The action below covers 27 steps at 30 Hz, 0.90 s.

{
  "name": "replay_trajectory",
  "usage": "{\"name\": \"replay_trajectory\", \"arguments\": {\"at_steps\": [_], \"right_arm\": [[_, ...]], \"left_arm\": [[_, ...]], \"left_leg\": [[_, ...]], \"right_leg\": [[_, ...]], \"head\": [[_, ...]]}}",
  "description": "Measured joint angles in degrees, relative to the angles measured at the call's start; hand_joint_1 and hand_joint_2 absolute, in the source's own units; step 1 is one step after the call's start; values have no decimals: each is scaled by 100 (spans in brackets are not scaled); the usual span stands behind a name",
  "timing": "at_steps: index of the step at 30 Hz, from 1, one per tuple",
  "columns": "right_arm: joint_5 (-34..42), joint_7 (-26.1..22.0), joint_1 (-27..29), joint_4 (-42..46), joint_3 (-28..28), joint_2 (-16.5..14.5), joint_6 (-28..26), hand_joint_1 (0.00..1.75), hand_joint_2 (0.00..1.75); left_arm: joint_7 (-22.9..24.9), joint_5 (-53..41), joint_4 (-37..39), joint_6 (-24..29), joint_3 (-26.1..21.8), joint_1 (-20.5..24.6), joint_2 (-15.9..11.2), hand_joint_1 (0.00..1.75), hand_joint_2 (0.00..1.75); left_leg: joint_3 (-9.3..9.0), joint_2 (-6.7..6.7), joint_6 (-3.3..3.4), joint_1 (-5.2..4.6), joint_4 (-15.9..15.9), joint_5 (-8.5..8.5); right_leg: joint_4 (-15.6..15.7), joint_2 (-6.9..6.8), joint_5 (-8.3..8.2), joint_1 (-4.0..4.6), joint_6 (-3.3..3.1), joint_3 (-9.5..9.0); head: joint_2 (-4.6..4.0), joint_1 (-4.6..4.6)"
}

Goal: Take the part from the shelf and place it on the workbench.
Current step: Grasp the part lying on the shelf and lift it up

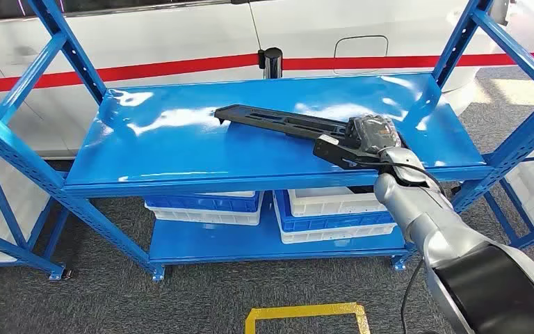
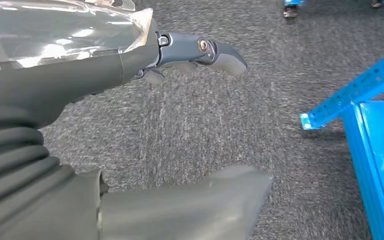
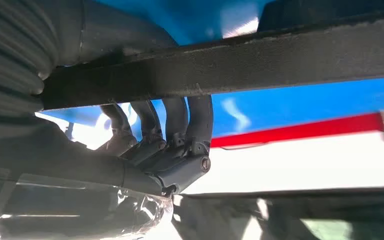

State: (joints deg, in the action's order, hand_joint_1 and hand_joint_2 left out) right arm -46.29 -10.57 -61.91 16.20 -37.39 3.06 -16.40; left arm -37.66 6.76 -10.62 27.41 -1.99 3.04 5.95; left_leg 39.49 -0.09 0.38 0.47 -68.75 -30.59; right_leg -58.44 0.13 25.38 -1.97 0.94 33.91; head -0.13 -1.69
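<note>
We find the part [image 1: 285,125], a long, flat black bracket with slots along its length, lying diagonally on the top deck of the blue shelf [image 1: 167,149]. One end points toward the back middle of the deck; the other, broader end lies near the front right edge. The right hand [image 1: 370,136] sits on that broader end. In the right wrist view, the fingers [image 3: 180,120] curl over one edge of the part's dark bar [image 3: 280,60], with the thumb pressed against the opposite side, so we judge the hand to be gripping the part. Whether the part is off the deck we cannot tell.

We judge the part to be rigid moulded plastic or metal, neither soft nor fragile, and moderate in weight. Its surface looks matt, so slip should be low. Because the hold is at one end, we expect the long free end to act as a lever and tip downward on lifting; a firm wrap and a level wrist are called for. A hold nearer the middle would balance better.

The left hand [image 2: 195,52] hangs over grey carpet beside a shelf corner, fingers apart, thumb clear, holding nothing.

White and blue bins [image 1: 334,209] stand on the lower deck.
</note>
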Motion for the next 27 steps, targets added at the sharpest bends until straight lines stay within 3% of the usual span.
{"name": "replay_trajectory", "arguments": {"at_steps": [3,4,6,8,9,13,15,17,18,19,20,22,24,27], "right_arm": [[100,-375,-41,72,49,8,10,174,175],[157,-546,-80,127,84,18,26,174,175],[269,-794,-237,273,166,51,98,173,175],[372,-905,-478,409,248,97,160,174,175],[425,-937,-599,469,292,127,169,173,175],[606,-1022,-928,740,471,278,229,175,175],[656,-1029,-1025,832,526,352,267,175,175],[695,-1032,-1059,882,563,403,298,175,175],[707,-1033,-1048,896,574,422,304,175,175],[715,-1033,-1033,903,578,437,305,175,175],[721,-1033,-1021,911,578,446,305,175,175],[730,-1037,-1018,934,578,448,305,175,175],[746,-1070,-1027,959,574,424,317,175,175],[779,-1144,-1016,989,564,386,355,175,175]], "left_arm": [[1,-4,0,-24,-2,-8,-3,0,175],[2,-2,0,-44,-3,-10,-7,0,175],[4,0,0,-71,-6,-10,-24,0,175],[4,-2,0,-48,-8,-8,-42,0,175],[4,-3,0,-23,-10,-10,-47,0,175],[-3,8,0,107,-44,-23,-50,0,175],[-10,49,0,146,-71,-17,-46,0,175],[-10,91,0,180,-112,-11,-48,0,175],[-5,98,0,201,-128,-12,-47,0,175],[13,95,0,218,-138,-13,-44,0,175],[51,93,0,224,-142,-14,-40,0,175],[185,93,1,212,-145,-12,-34,0,175],[412,103,2,204,-152,-6,-36,0,175],[713,116,5,202,-173,-11,-42,0,175]], "left_leg": [[269,0,-33,28,-528,-141],[277,0,-34,36,-515,-69],[-7,-1,0,42,120,318],[-337,-8,53,19,814,576],[-409,-11,77,0,975,606],[-482,1,226,-44,1133,643],[-542,19,301,-38,1234,697],[-551,21,338,-64,1245,697],[-554,16,347,-75,1243,690],[-557,8,353,-86,1239,684],[-561,-1,351,-95,1229,676],[-557,-9,325,-116,1183,638],[-531,-9,283,-144,1116,586],[-504,-8,240,-144,1072,547]], "right_leg": [[-1,6,1,5,0,2],[-2,10,1,5,1,1],[-1,21,2,1,3,-4],[1,26,3,14,18,9],[3,26,5,21,37,18],[-22,15,41,35,162,55],[-479,2,257,59,128,286],[-1230,-2,534,68,77,669],[-1481,-2,595,72,82,806],[-1513,-2,562,76,111,840],[-1309,-2,442,79,151,759],[-523,-10,111,84,214,398],[-19,-11,-69,98,178,147],[47,0,-97,105,76,106]], "head": [[0,-1],[0,-1],[0,-1],[0,2],[0,2],[0,10],[0,23],[0,30],[0,29],[0,32],[0,31],[0,33],[0,26],[0,22]]}}
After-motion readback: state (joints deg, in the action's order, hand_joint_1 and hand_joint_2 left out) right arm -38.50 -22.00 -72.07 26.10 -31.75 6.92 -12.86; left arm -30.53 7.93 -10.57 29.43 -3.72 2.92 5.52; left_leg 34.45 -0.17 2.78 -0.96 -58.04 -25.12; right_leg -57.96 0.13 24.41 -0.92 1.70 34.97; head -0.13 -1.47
